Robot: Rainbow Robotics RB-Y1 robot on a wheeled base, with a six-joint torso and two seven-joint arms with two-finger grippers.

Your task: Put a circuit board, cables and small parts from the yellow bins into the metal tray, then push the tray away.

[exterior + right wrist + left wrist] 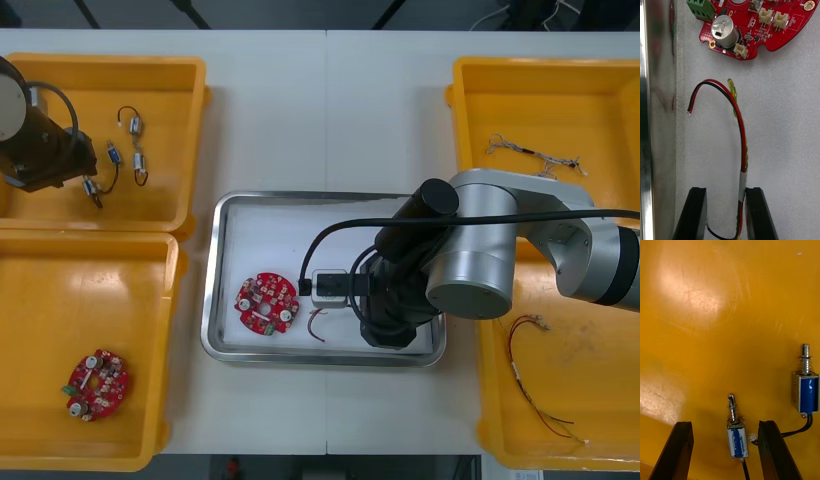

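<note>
My right gripper (372, 322) is down inside the metal tray (290, 235), and its fingers stand open. In the right wrist view a red and yellow cable (742, 150) lies on the tray floor between those fingers, close against one fingertip (759, 210). A round red circuit board (267, 303) rests in the tray just beyond the cable's free end. My left gripper (88, 178) hangs open in the far left yellow bin (170, 90). A small metal part (736, 435) with a blue body lies between its fingers, and another part (805, 390) lies just outside them.
A second circuit board (97, 383) lies in the near left bin (40, 300). Thin cables (535, 155) sit in the far right bin. Red and yellow cables (530, 380) lie in the near right bin. The tray's shiny wall (658, 112) runs close beside my right fingers.
</note>
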